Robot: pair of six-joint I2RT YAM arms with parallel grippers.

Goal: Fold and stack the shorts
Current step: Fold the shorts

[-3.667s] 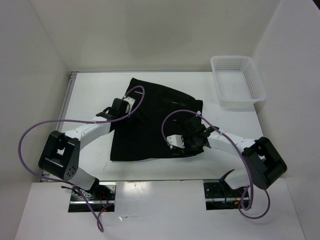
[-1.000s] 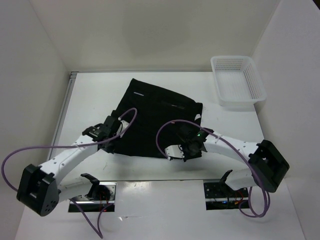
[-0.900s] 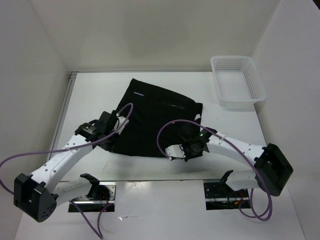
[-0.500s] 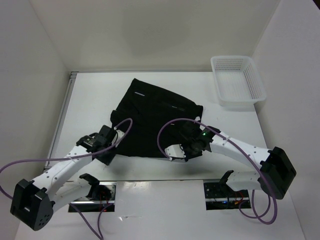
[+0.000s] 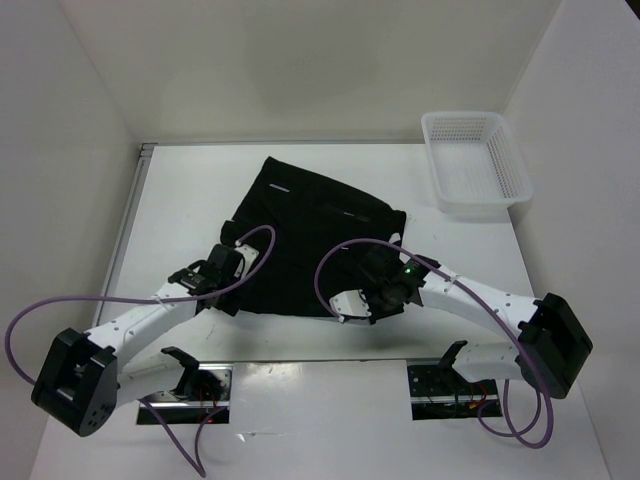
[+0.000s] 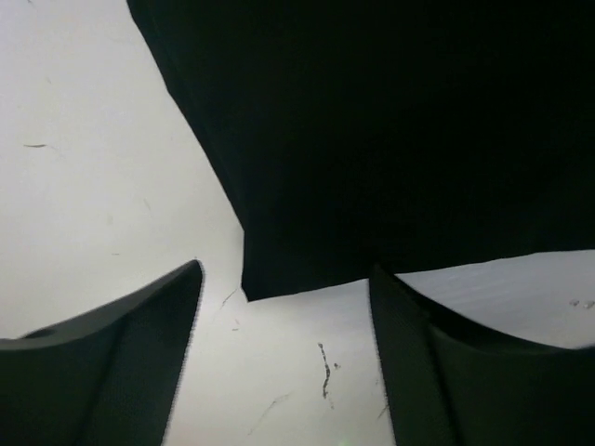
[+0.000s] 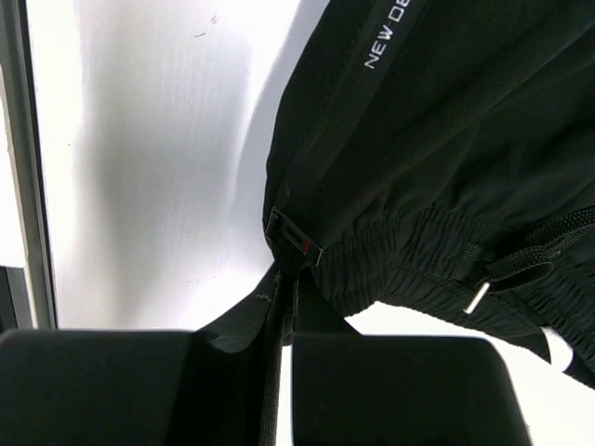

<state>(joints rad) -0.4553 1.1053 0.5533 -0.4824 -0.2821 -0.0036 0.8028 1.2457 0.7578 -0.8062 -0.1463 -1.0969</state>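
A white surface [image 5: 170, 200] fills a white-walled booth, with a metal strip [image 5: 133, 215] along its left edge. In the left wrist view the surface [image 6: 93, 139] shows fine dark scuffs.

The left hand [image 5: 224, 272] sits at the near-left corner of the shorts [image 5: 310, 230], fingers spread. From its wrist camera, the hand [image 6: 286, 269] frames that corner of the shorts [image 6: 372, 111], which lies flat on the surface. Whether a finger touches the cloth I cannot tell.

The shorts lie spread mid-surface, tilted, waistband toward the near right. A pale mark [image 5: 280, 188] on them is too small to read from above.

The right hand [image 5: 372, 297] is at the near-right edge and hides that part of the cloth. Its wrist view shows the hand [image 7: 282, 302] pressed together, pinching the shorts [image 7: 446, 139] at a seam beside the gathered waistband. White lettering [image 7: 386, 35] there reads "NEW DE" and is cut off by the frame.

A basket [image 5: 485, 207] stands at the far right, well apart from the shorts.

2 purple cables [image 5: 60, 310] loop over the arms.
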